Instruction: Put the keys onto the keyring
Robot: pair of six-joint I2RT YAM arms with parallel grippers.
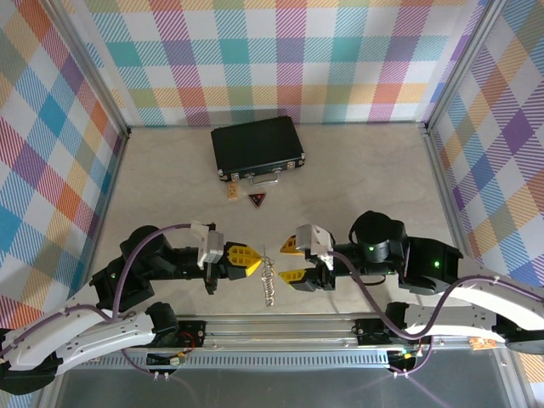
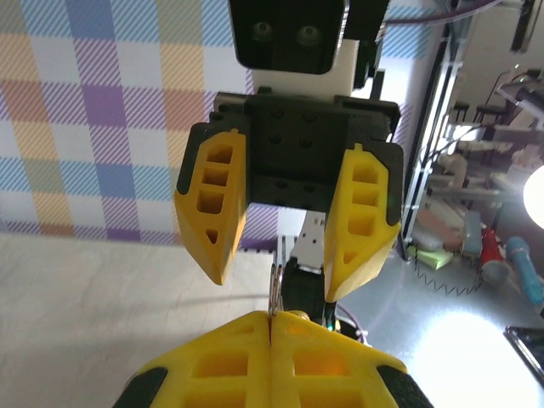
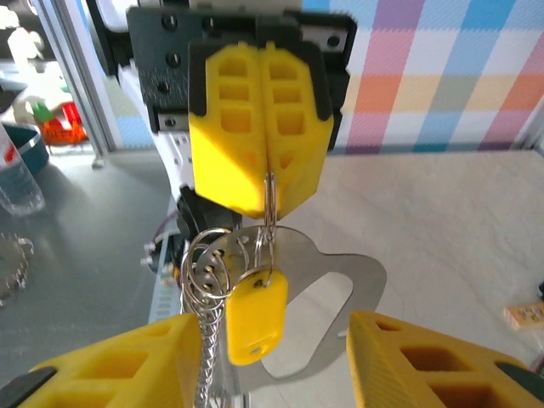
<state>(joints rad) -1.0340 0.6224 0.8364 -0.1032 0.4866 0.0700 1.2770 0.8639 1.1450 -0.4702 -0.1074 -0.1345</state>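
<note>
My left gripper (image 1: 250,259) is clamped, its yellow fingers (image 3: 255,127) pressed flat together on a thin loop at the top of the keyring (image 3: 204,272), so the bundle of silvery rings and its chain-like strand dangle just under the tips. The key (image 3: 253,319), yellow-headed, hangs on those rings below the closed fingers, in front of a flat silver cut-out plate (image 3: 344,285); I cannot make out its blade. My right gripper (image 1: 291,261) faces the left one from just beside it, jaws parted, with the key and rings in the gap and touching neither finger. Well apart, toward the far wall, the black case (image 1: 257,146) lies on the table (image 1: 357,178), with a dark triangular tag (image 1: 257,200) just in front of it.
</note>
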